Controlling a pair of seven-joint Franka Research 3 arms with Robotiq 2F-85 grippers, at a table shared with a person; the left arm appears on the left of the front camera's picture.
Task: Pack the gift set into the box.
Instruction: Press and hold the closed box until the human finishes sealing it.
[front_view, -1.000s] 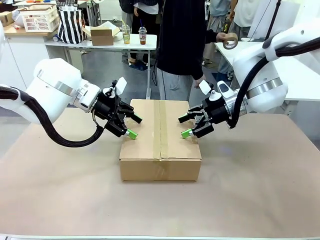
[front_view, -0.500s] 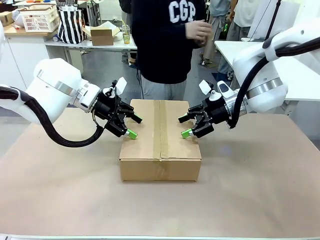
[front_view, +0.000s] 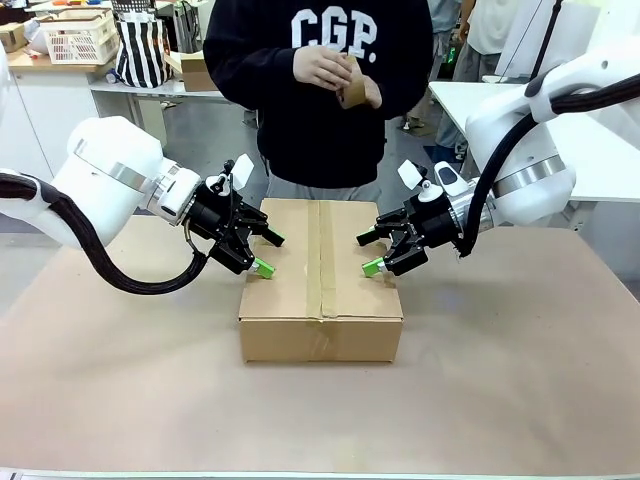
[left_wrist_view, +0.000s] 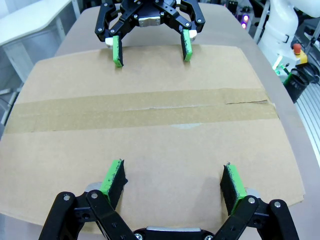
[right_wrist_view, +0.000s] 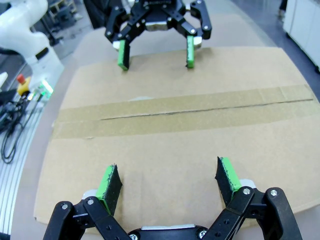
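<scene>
The box (front_view: 300, 285) sits mid-table with its flaps down and a strip of brown tape (left_wrist_view: 140, 112) along the centre seam. My left gripper (front_view: 268, 252) stands open over the left side of the lid, its green pads (left_wrist_view: 114, 176) just above the cardboard. Opposite it, my right gripper (front_view: 367, 252) is open over the right side of the lid. Each wrist view shows the other gripper across the seam: the right gripper (left_wrist_view: 151, 47) and the left gripper (right_wrist_view: 156, 55). Neither holds anything. The gift set is hidden.
A person in a dark sweatshirt stands right behind the box, both hands at chest height around a brown tape roll (front_view: 350, 85). The brown-covered table (front_view: 120, 380) spreads wide to the left, right and front of the box. Tables with a basket and cups stand farther back.
The person has stepped from the right to directly behind the box and brought the tape roll in front of the chest. Both arms and the box have stayed still.
</scene>
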